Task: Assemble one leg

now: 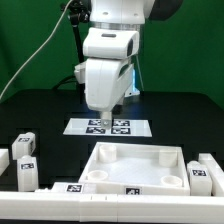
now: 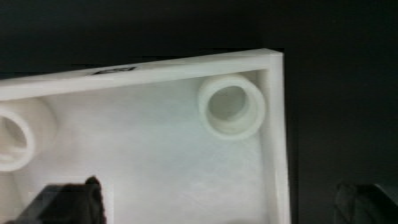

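Jaws spread wide, empty, over white panel (image 2: 160,135) corner; leg (image 1: 27,174) beside panel.

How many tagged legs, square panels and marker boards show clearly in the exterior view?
Legs: 4
Square panel: 1
Marker board: 1
Total: 6 (cut-off white pieces at the frame edges not counted)
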`<action>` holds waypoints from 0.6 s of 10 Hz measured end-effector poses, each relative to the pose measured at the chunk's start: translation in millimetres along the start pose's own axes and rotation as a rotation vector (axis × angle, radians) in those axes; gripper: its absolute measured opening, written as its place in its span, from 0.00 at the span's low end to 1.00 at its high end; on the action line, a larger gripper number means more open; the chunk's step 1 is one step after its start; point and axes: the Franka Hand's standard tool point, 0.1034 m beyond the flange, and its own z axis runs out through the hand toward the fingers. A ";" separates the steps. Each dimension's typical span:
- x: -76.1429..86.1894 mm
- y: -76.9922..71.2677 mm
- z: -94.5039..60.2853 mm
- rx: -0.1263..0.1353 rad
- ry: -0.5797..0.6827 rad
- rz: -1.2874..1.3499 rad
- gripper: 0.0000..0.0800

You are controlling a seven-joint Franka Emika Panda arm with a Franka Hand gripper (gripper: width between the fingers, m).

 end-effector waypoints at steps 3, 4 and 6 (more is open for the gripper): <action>-34.1 16.3 -10.4 -0.028 -0.004 0.245 0.81; -50.5 20.5 -8.8 -0.039 -0.003 0.310 0.81; -78.5 28.5 -2.8 -0.038 0.020 0.483 0.81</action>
